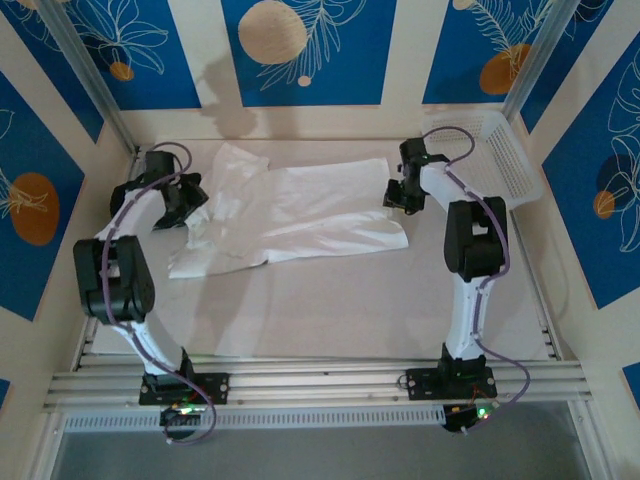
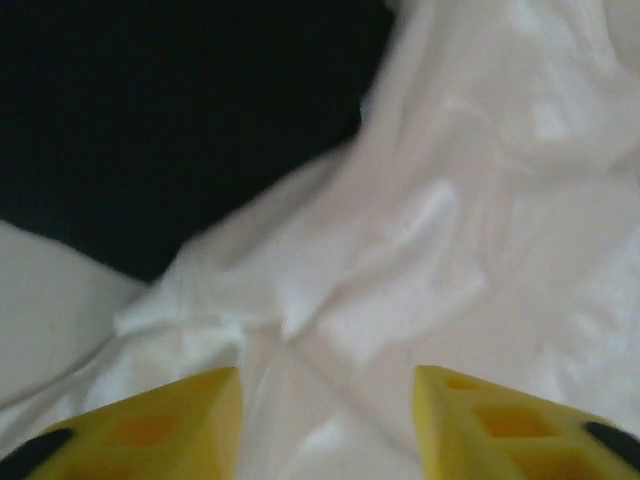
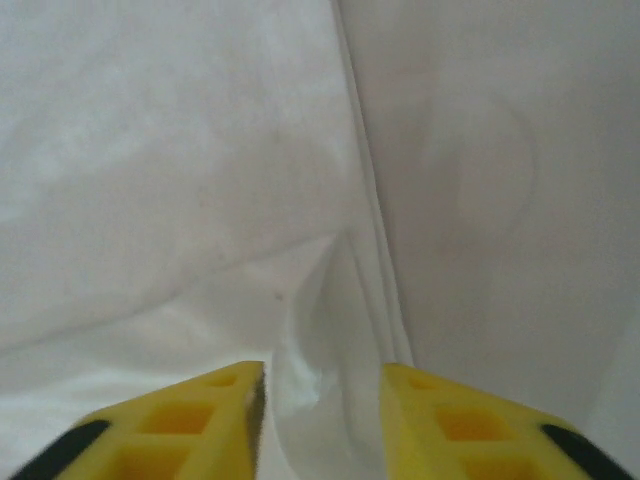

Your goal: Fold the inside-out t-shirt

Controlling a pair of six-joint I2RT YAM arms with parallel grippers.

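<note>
The left gripper is held parted over rumpled white cloth, with nothing pinched. The right gripper is likewise parted about a loose hem. The inside-out t-shirt is laid across the far half of the table, seemingly folded lengthwise; crosswise folds are judged outstanding.

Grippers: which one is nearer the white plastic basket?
The right gripper: it sits at the end of the plain white t-shirt beside the white slatted basket; the left gripper is at the opposite end.
</note>
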